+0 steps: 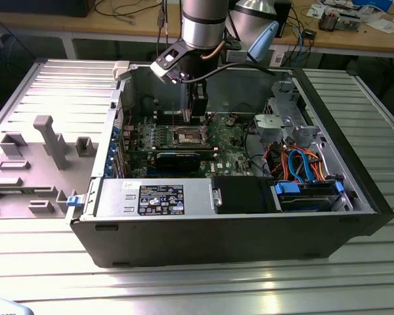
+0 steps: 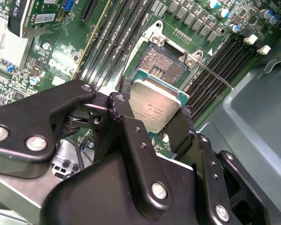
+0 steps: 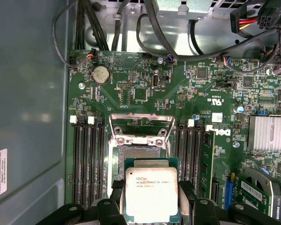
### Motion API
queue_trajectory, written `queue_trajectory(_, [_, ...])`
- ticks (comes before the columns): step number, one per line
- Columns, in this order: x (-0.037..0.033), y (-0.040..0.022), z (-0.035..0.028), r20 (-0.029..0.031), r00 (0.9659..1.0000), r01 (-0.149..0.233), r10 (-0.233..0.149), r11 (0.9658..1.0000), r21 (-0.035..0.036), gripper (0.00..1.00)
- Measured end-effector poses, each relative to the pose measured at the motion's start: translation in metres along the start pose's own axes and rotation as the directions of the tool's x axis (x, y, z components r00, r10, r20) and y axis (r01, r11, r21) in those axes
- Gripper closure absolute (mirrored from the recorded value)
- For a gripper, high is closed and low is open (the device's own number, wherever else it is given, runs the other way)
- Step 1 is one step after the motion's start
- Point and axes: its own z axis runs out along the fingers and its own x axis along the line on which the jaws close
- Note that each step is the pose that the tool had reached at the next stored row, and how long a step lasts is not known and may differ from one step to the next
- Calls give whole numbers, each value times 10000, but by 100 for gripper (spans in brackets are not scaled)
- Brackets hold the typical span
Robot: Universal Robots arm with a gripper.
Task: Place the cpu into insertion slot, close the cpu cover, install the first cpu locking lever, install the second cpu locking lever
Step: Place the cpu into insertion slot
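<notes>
The gripper [image 2: 153, 112] is closed on the chip [image 3: 151, 194], with a black finger [image 2: 123, 101] pressed against each of two opposite edges and the chip's metal top facing the wrist cameras. The chip sits between the fingertips, raised over the edge of the socket [image 3: 138, 152] nearest the gripper. It is not seated: the socket's dark centre shows uncovered just beyond the chip.

Past the socket, on its side away from the gripper, the cover [image 3: 141, 116] is swung open, and green board shows through its window. In the second wrist view a thin metal lever [image 2: 215, 77] sticks out from one socket corner, free of any catch.

Long black memory slots [image 3: 86, 159] run along both sides of the socket, flanking the gripper's fingers. All of this sits on the green circuit board [image 3: 131, 89]. In the exterior view the arm reaches straight down into an open computer case [image 1: 249, 223] lying on a ribbed metal table [image 1: 184, 289].
</notes>
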Motion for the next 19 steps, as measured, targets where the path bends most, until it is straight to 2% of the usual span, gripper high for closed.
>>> queue_trajectory(19, [1,1,39,2,10000,0,0,10000,0,45])
